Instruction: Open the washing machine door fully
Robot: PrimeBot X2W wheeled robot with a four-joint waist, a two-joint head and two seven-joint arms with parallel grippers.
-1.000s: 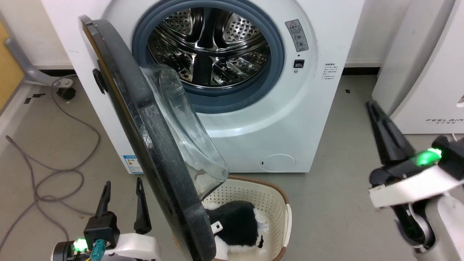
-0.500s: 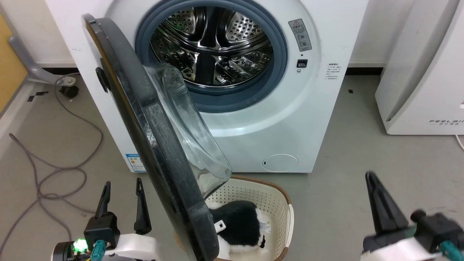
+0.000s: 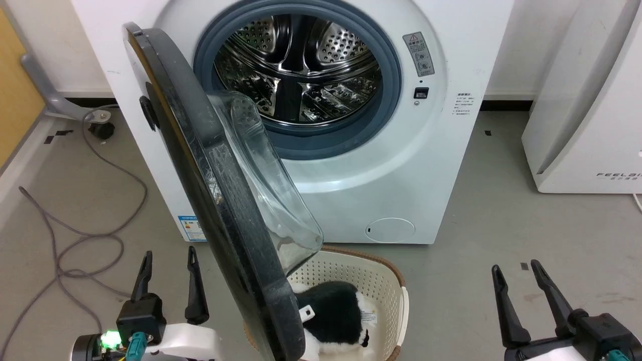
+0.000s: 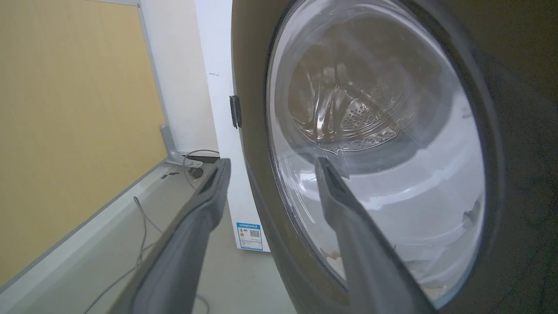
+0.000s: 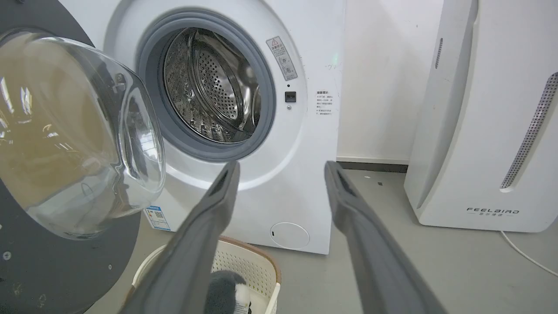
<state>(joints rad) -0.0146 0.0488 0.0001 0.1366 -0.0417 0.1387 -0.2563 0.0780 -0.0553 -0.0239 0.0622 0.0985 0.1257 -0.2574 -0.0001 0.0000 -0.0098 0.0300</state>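
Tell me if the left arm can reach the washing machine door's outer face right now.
Probably yes: the left tool hangs open right beside the washing machine door, nothing visibly between them.

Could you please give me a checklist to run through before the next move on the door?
1. Unlatched door, swung out: ok.
2. Fully open: cannot tell; it stands about square to the machine.
3. Open, empty left gripper: ok.
4. Open, empty right gripper, apart from door: ok.
5. Gap between door's lower edge and basket: cannot tell.
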